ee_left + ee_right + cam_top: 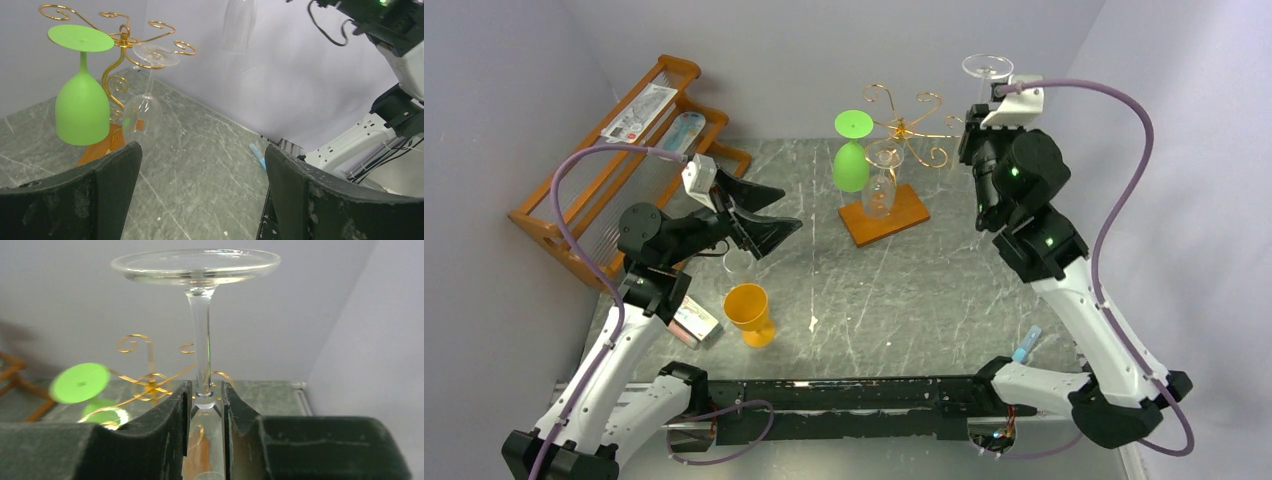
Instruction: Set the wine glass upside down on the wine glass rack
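My right gripper (980, 118) (205, 390) is shut on a clear wine glass (987, 68) (201, 340), gripping it where the bowl meets the stem. The glass is upside down, its foot uppermost, raised to the right of the wine glass rack (904, 125) (150, 382). Its bowl (239, 25) shows at the top of the left wrist view. The rack (122, 37) is gold wire on a brown wooden base (909, 215). A green glass (852, 165) (82, 107) and a clear glass (881, 190) (142, 112) hang from it, both upside down. My left gripper (776, 210) (202, 160) is open and empty, left of the rack.
An orange goblet (749, 312) stands upright near my left arm, with a clear glass (739, 262) just behind it. A wooden slatted shelf (614, 160) lines the left wall. A small box (694, 322) lies by the left arm, a blue pen (1027, 343) near the right base.
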Controlling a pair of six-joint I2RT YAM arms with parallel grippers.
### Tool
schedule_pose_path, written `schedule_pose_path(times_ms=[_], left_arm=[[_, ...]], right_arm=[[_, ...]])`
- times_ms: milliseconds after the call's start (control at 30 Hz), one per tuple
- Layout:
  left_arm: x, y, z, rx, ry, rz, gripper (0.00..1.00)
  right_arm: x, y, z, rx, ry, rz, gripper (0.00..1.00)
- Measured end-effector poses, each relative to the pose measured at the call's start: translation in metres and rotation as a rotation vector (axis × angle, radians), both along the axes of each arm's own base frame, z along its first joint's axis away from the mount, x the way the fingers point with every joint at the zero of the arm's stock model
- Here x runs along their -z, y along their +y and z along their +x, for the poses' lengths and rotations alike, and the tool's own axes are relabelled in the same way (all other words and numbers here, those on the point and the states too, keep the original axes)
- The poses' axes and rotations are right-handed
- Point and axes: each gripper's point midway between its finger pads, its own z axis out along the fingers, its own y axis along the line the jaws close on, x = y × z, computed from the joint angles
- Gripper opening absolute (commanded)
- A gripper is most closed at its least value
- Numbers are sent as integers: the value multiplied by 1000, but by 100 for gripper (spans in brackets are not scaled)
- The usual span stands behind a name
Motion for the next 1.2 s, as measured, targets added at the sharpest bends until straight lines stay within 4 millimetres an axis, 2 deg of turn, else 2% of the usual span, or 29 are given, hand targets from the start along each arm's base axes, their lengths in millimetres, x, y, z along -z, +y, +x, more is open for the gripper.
schedule_pose_path(times_ms=[133,233,333,500,567,700,800,900,967,1100,1200], left_arm=[[1,0,1,-4,8,1,96],[0,0,0,1,18,-9,97],[-3,-1,0,6,22,-23,96],[-3,-2,2,11,31,-33,96],[-2,-3,3,12,42,-33,97],[1,-3,5,11,52,-31,97],[1,-3,5,11,52,-31,97],[2,-3,6,11,54,-30,96],[3,-4,7,11,59,-28,97],[7,-5,11,10,74,-23,97],[14,-6,15,9,96,-11,96]], right_arm=[[24,-40,38,133,78,-13,0],[51,-65,60,204,157,-15,0],[65,-79,69,221,198,-8,0],[69,-107,79,219,197,11,0],[81,-114,86,201,212,1,0],[118,-118,106,122,285,-27,0],[146,-130,123,52,349,-18,0],[168,-142,136,-22,391,1,0],[180,-143,143,-87,416,6,0],[200,-122,155,-270,439,-4,0],[205,-104,158,-383,429,-9,0]])
